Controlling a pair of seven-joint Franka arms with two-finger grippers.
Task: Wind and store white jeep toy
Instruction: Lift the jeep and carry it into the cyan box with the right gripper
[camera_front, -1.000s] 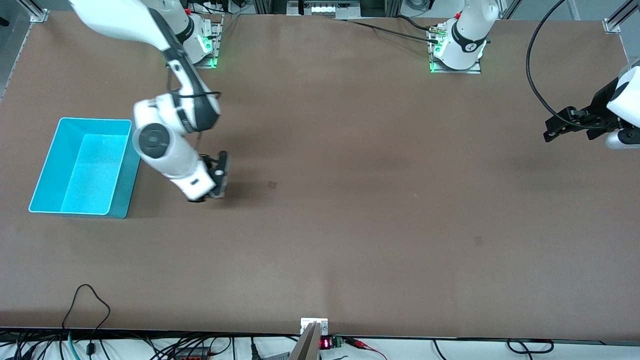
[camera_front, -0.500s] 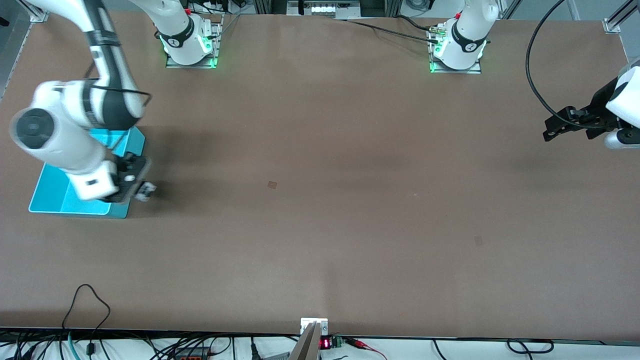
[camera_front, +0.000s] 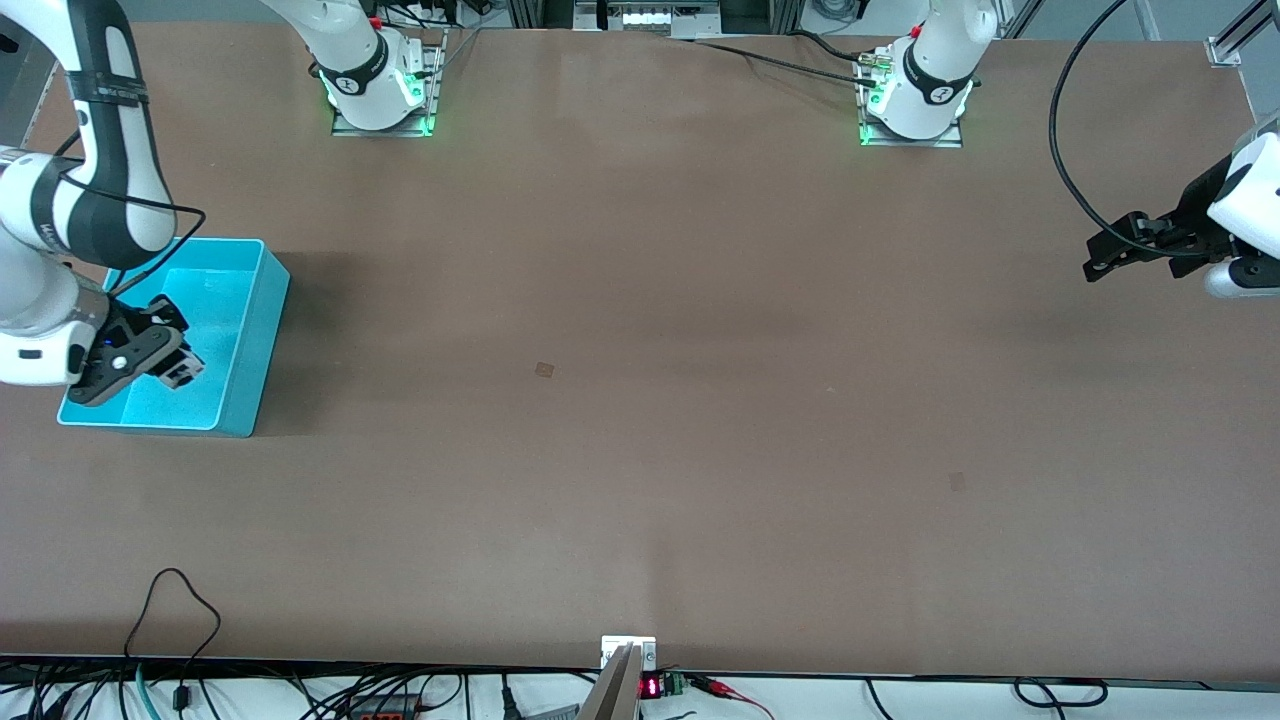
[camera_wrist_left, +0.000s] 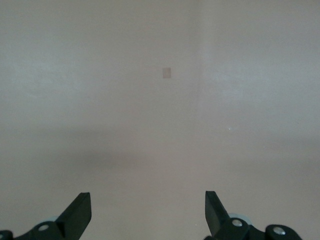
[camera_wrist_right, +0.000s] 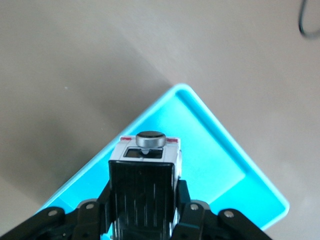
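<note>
So the right arm's black two-finger gripper (camera_front: 178, 372) is hanging over the open cyan plastic bin (camera_front: 262, 330), the rectangular one sitting at the right arm's end of the table. It's clamped on the small white jeep toy with the black ribbed roof panel (camera_wrist_right: 144, 192). In the right wrist view the fingers (camera_wrist_right: 192, 212) squeeze the car from both sides, and the toy is up in the air above the bin's pale blue floor, not resting on it. The end of the car pointing away from the wrist carries a grey round knob (camera_wrist_right: 151, 139) and a thin red stripe on either side of it. From the front camera the toy (camera_front: 183, 374) is just a small dark-and-white lump at the tip of the gripper, over the part of the bin nearer the camera.

The left arm is parked way off at its own end of the table, waiting. Its black gripper (camera_front: 1100, 262) hovers above the bare brown tabletop (camera_front: 700, 400) with the fingers (camera_wrist_left: 79, 215) spread wide and nothing between them. The left wrist view shows only plain table surface with a small darker square mark (camera_wrist_left: 166, 73) on it.
</note>
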